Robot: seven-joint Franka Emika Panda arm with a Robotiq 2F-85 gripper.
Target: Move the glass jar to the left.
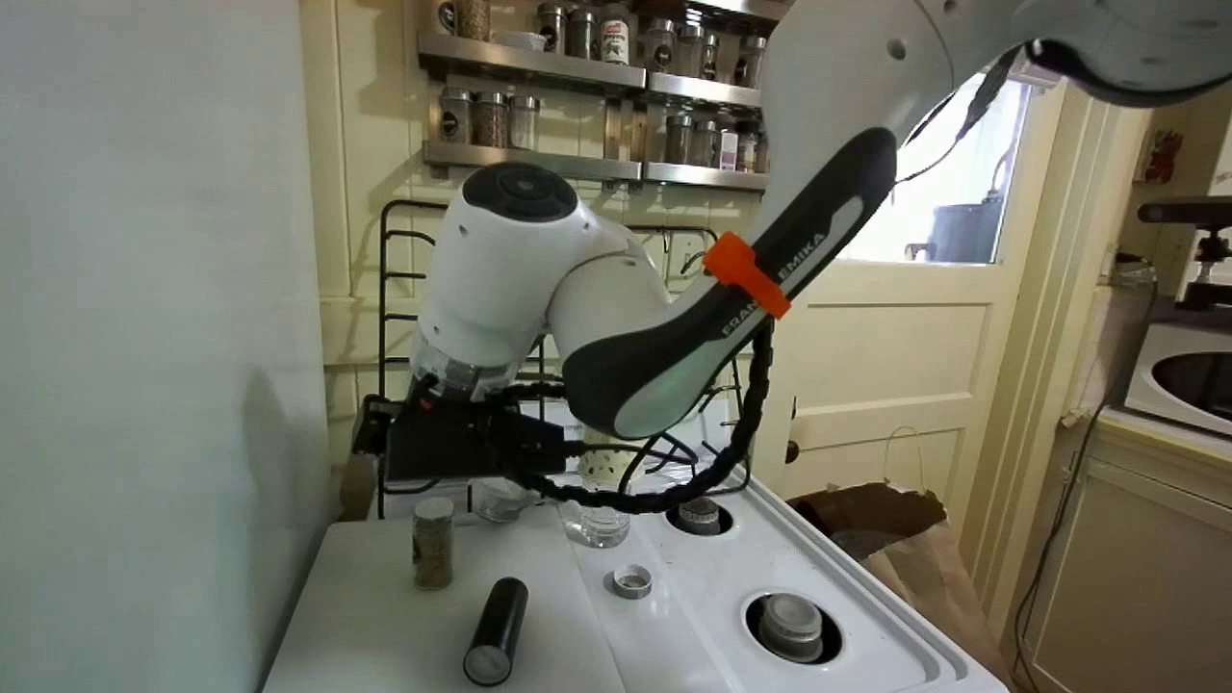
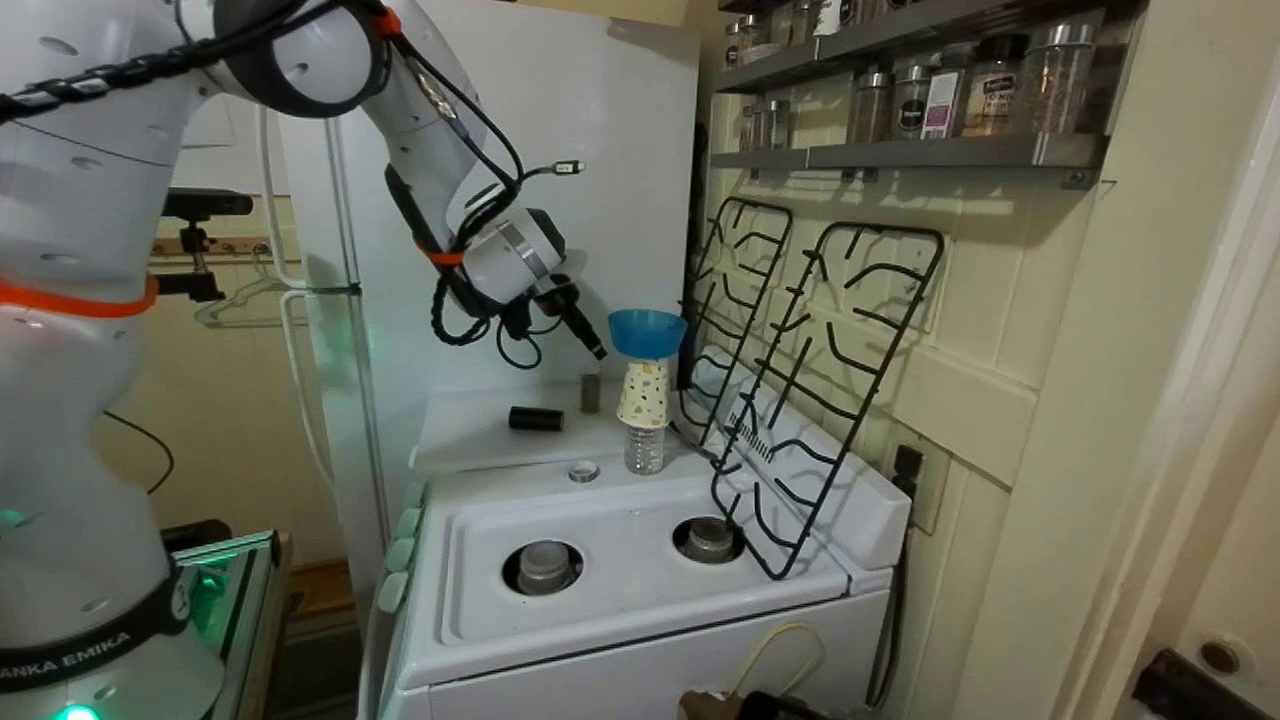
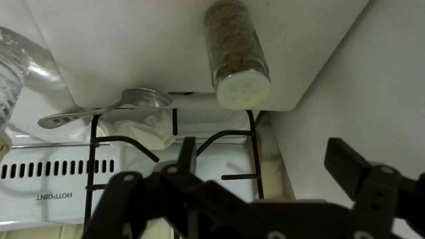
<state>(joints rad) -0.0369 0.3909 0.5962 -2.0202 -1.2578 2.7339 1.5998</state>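
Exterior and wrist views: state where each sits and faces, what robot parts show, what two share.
An exterior view: off-robot, facing the stove and spice shelves; arm shows.
An exterior view: off-robot, facing across the stove toward a white panel; arm and base show.
Wrist view: wrist-mounted, angled down at the glass jar; open gripper shows.
Both exterior views share the black cylinder.

Arm (image 1: 664,361) bent, gripper (image 3: 266,159) tilted, spread wide

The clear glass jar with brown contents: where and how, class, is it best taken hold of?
Probably by the upper body of the glass jar, below its pale round lid, coming from above, jaws either side: it stands upright with straight, round walls, apart from the black cylinder lying nearby.
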